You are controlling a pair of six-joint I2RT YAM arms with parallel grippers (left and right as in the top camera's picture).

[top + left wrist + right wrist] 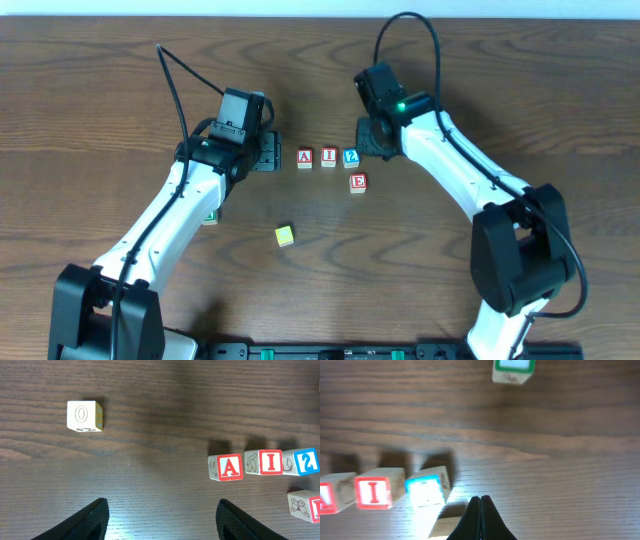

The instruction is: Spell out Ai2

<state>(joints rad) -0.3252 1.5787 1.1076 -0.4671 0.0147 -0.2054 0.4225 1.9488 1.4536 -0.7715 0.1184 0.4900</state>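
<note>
cut off: E block (305,506), A block (327,498), green block (514,370) | blurred: 2 block (425,491)

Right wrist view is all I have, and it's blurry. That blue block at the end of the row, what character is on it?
Observer: In the left wrist view the blue block clearly bears a 2.
Operator: And the block half cut off under my right tool?
Observer: Overhead, that is a red E block, lying apart from the row, just nearer the robot than the 2.
Operator: What is the left tool doing?
Observer: The left tool is open and holds nothing, sitting off the end of the row where the A block is.
</note>
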